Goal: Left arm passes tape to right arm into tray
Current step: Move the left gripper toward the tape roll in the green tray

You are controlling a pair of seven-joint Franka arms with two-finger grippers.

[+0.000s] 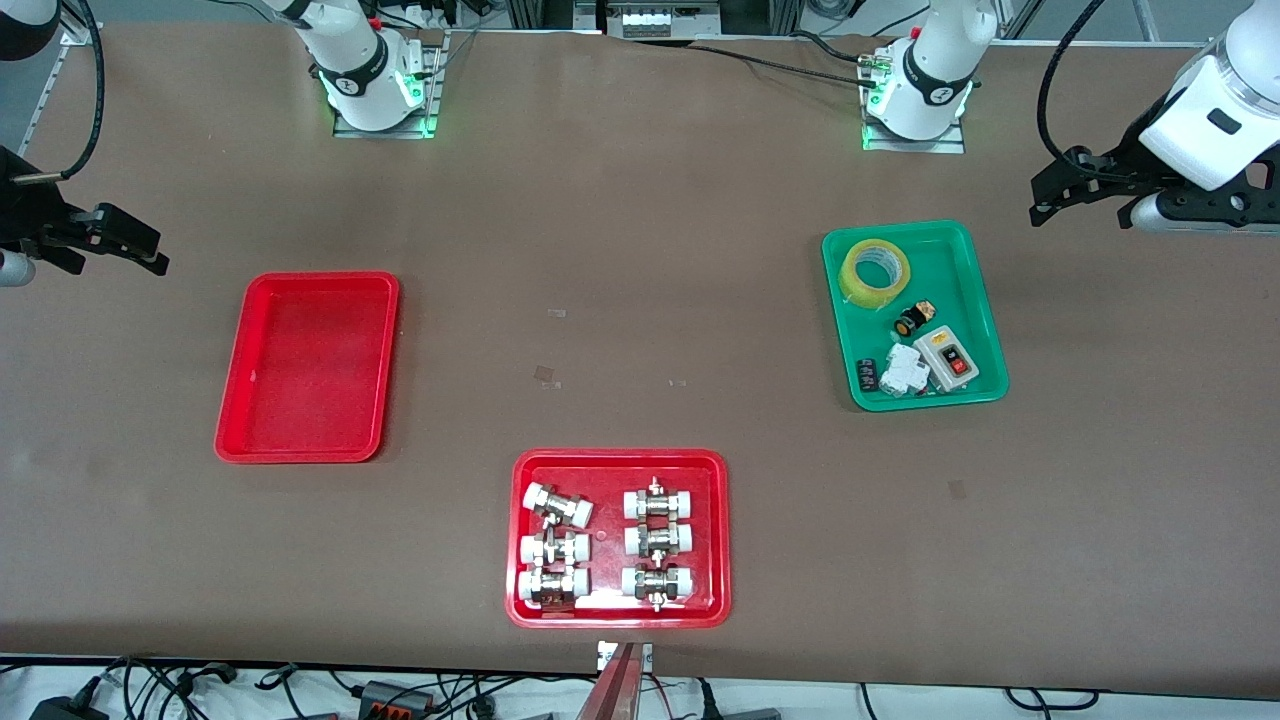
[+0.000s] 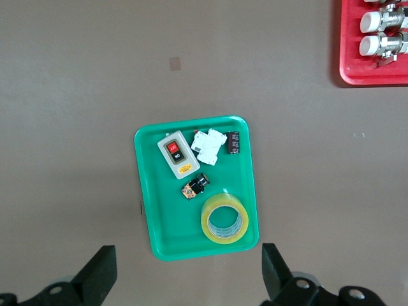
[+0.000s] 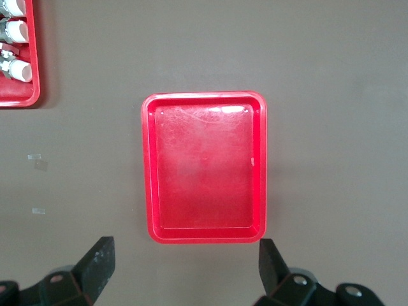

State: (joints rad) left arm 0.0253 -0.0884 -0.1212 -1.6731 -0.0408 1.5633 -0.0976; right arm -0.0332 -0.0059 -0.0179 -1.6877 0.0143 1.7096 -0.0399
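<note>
The tape (image 1: pixel 875 272), a yellow translucent roll, lies flat in the green tray (image 1: pixel 955 255), in the corner nearest the robots' bases. It also shows in the left wrist view (image 2: pixel 224 218). My left gripper (image 1: pixel 1055 188) is open and empty, up over bare table beside the green tray at the left arm's end; its own view (image 2: pixel 188 271) shows the jaws wide apart. The plain red tray (image 1: pixel 308 368) is empty; it also shows in the right wrist view (image 3: pixel 204 172). My right gripper (image 1: pixel 140 245) is open and empty, over bare table beside that tray, and shows in its own view (image 3: pixel 185 261).
The green tray also holds a black-and-orange button (image 1: pixel 912 320), a grey switch box (image 1: pixel 950 358) and a white part (image 1: pixel 903 372). A second red tray (image 1: pixel 618 457) with several white-capped metal fittings sits nearer the front camera, mid-table.
</note>
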